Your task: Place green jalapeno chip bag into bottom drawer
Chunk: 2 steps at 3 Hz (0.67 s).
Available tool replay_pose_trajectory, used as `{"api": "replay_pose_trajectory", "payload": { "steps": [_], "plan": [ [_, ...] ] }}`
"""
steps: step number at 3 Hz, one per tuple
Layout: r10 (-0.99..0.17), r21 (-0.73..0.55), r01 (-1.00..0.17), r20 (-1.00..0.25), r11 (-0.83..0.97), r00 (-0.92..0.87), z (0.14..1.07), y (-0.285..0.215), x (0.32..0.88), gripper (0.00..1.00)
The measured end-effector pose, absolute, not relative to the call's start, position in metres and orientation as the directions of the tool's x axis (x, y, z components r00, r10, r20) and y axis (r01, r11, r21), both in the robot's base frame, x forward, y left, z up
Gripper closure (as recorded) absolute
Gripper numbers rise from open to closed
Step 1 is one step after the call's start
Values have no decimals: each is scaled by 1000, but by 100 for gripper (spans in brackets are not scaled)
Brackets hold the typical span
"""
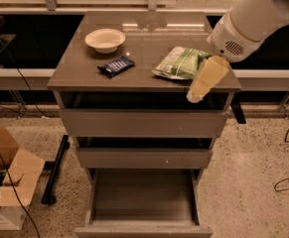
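Observation:
The green jalapeno chip bag (179,62) lies flat on the right half of the cabinet top (84,76). The bottom drawer (144,195) is pulled out toward me and its flat floor is bare. The two drawers above it stand slightly ajar. My gripper (197,92) hangs from the white arm at the upper right. It points down over the cabinet's front right edge, just right of and in front of the bag, and overlaps the bag's right end in this view. It holds nothing that I can see.
A white bowl (105,39) and a dark blue snack bar (115,66) sit on the left half of the top. An open cardboard box (5,177) and a black pole (54,170) are on the floor at left. Cables (288,182) lie at right.

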State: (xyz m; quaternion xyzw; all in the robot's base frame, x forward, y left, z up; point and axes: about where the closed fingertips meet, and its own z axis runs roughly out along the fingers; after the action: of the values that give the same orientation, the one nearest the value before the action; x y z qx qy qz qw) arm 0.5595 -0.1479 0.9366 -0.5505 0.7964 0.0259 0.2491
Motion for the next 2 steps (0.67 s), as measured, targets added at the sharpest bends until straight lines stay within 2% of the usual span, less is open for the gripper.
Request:
{"api": "replay_pose_trajectory", "payload": {
  "steps": [2],
  "plan": [
    [-824, -221, -877, -495, 426, -275, 907, -102, 657, 0]
  ]
}}
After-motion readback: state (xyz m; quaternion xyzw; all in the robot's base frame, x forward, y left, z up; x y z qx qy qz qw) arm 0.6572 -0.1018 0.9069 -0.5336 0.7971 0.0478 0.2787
